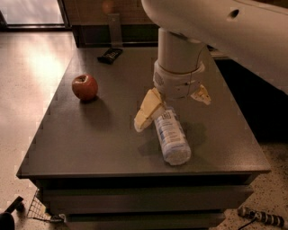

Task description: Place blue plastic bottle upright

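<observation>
Bottle [173, 139] lies flat near front edge of table [90, 143], right of middle; long axis runs back to front, near end angled slightly right. Your gripper [172, 112] hangs over its far end, fingers spread wide either side, gripping nothing

The arm [234, 36] is a smooth, rounded, cream-white shell with one small dark hole [232, 13]. Its cylindrical wrist [180, 58] ends in the gripper [171, 111], low over the tabletop [90, 134], whose pale yellow, wedge-shaped jaws are spread apart.
</observation>
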### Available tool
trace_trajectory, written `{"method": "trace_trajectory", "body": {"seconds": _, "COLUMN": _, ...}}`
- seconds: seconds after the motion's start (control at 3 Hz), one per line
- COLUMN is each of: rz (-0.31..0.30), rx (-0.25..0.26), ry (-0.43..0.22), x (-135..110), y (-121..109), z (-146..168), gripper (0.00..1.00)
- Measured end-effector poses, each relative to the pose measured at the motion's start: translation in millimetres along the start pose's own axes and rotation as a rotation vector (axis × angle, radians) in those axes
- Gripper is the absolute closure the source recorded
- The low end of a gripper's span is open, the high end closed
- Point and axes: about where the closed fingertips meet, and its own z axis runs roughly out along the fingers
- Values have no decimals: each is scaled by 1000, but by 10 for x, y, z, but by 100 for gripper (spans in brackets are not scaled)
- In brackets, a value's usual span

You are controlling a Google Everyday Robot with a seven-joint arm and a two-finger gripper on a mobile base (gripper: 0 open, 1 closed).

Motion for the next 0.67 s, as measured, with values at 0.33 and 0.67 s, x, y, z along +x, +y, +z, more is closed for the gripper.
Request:
{"method": "trace_trajectory", "body": {"seconds": 0.33, "rz": 43, "rx": -71, "ry": 25, "x": 12, "y": -83, "z": 165, "gripper": 0}}
{"method": "trace_trajectory", "body": {"seconds": 0.67, "rz": 62, "rx": -100, "ry": 37, "x": 24, "y": -115, "z": 232, "gripper": 0}}
